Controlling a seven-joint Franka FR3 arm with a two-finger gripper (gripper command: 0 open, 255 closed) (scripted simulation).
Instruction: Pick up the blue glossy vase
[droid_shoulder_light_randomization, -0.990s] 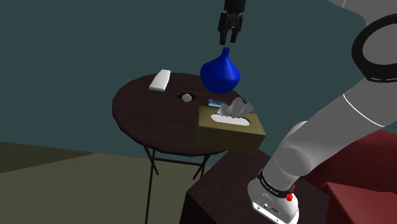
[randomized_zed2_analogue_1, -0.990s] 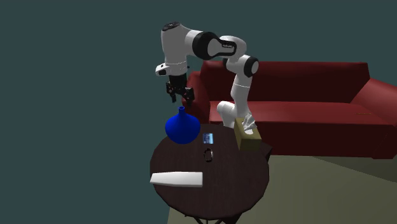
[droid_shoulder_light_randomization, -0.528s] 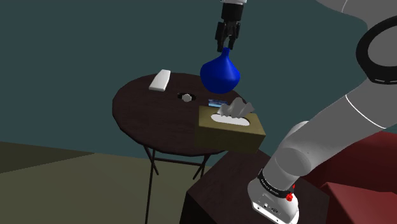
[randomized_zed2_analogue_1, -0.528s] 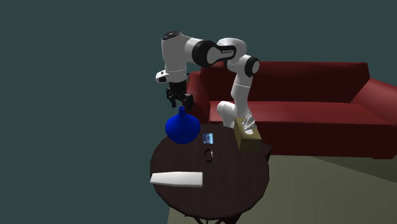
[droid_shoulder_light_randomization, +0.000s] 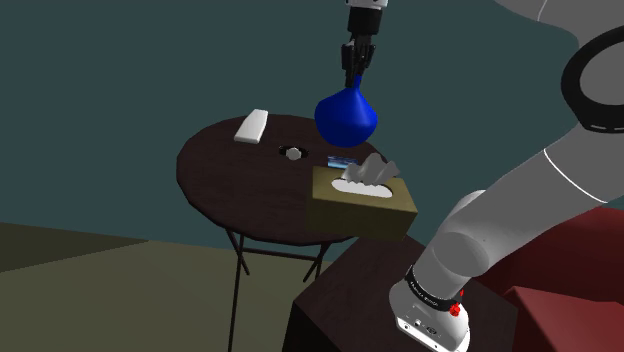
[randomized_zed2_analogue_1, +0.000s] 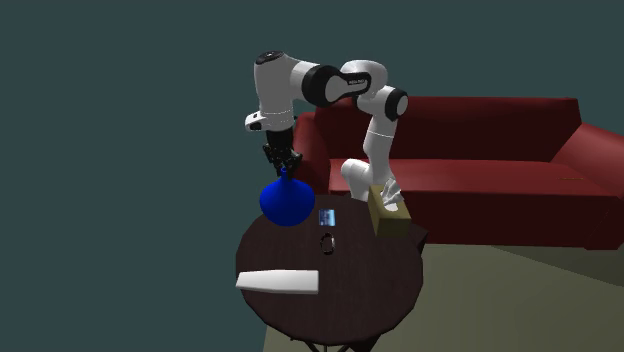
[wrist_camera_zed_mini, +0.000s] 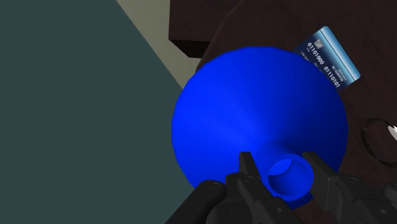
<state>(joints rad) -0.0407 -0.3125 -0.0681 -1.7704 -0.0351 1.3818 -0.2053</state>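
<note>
The glossy blue round-bellied vase (droid_shoulder_light_randomization: 346, 117), narrow open neck pointing up, stands upright near the rim of the dark round table (droid_shoulder_light_randomization: 230, 180).

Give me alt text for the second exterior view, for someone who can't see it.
A white robot arm reaches down, its black gripper at the neck of a blue vase at the far edge of a dark round table. A blue card, a flat white block and a tissue box share the table; a dark red sofa stands behind.

Teal wall (randomized_zed2_analogue_1: 120, 120), olive floor (randomized_zed2_analogue_1: 560, 300), red sofa (randomized_zed2_analogue_1: 480, 160), round dark table (randomized_zed2_analogue_1: 370, 290)
</note>
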